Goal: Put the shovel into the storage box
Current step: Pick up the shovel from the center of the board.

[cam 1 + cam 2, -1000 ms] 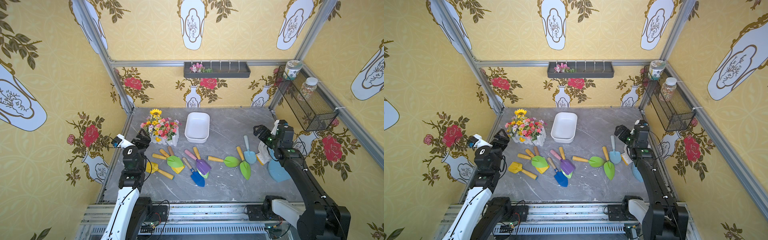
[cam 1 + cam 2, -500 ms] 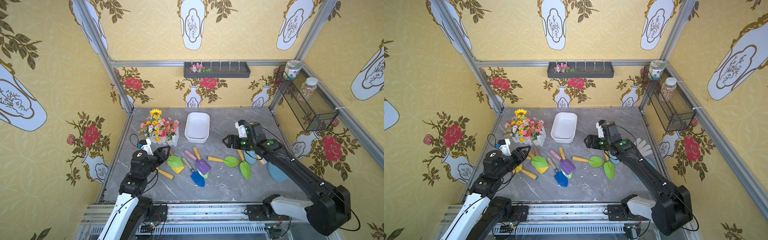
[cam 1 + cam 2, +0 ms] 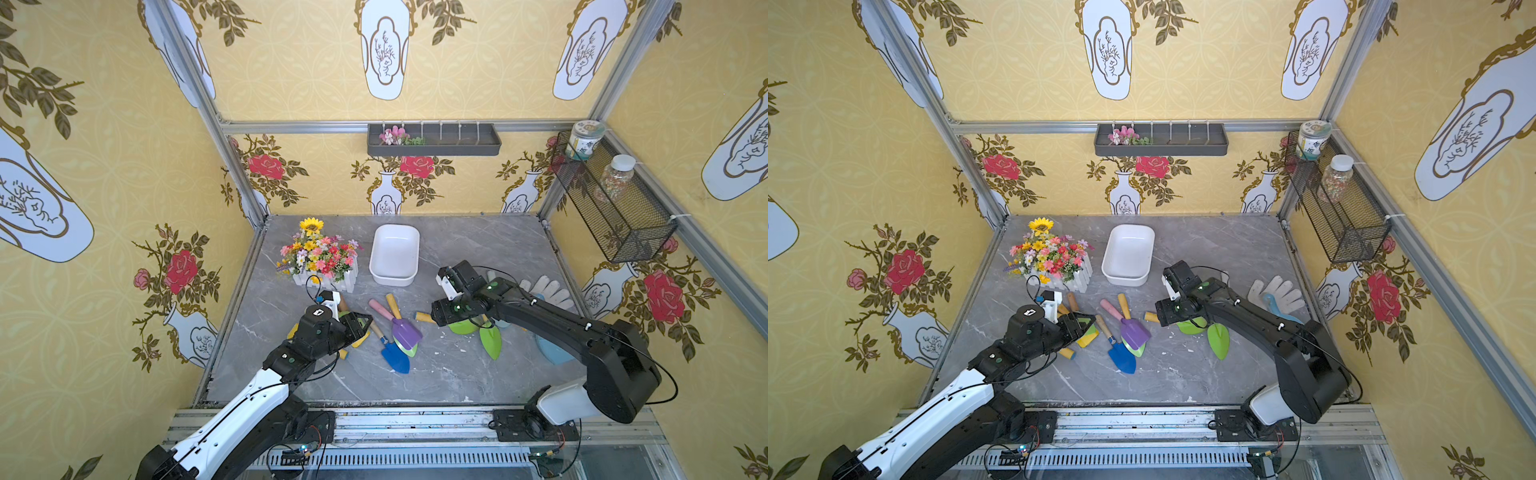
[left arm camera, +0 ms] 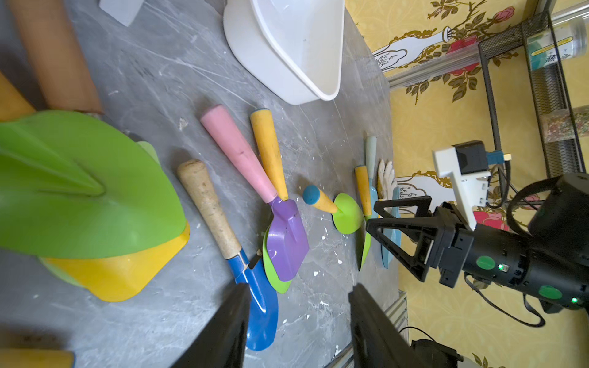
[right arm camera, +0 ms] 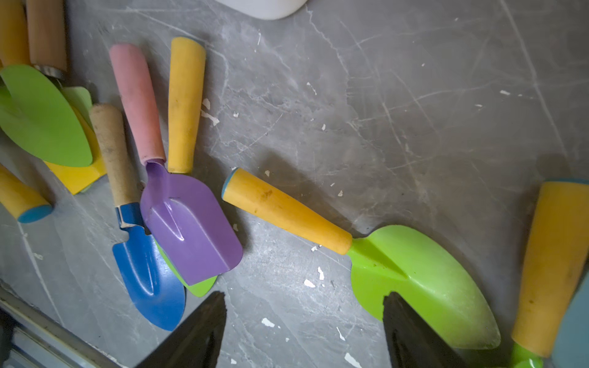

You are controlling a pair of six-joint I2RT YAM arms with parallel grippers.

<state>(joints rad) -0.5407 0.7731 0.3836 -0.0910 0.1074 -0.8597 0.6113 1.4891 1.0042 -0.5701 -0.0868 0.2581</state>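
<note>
Several small shovels lie on the grey marble table. A purple shovel (image 3: 406, 332) with a pink handle overlaps a blue shovel (image 3: 395, 358); a green shovel (image 5: 417, 274) has a yellow handle. The white storage box (image 3: 394, 254) stands empty behind them and shows in both top views (image 3: 1128, 254). My left gripper (image 3: 362, 326) hangs low over a green and yellow pair at the left, open, with the blue shovel's blade showing between its fingers (image 4: 299, 290). My right gripper (image 3: 436, 318) hovers over the green shovel's blade, open and holding nothing (image 5: 304, 296).
A white planter of flowers (image 3: 322, 259) stands left of the box. A white glove (image 3: 544, 286) and a light blue tool (image 3: 548, 349) lie at the right. A black wire basket (image 3: 615, 208) with jars hangs on the right wall, a dark grey tray (image 3: 434, 141) on the back wall.
Both arms have swung in from the table's sides and come down over the shovels. The left jaws have narrowed and the right jaws have narrowed slightly. No shovel has moved.
</note>
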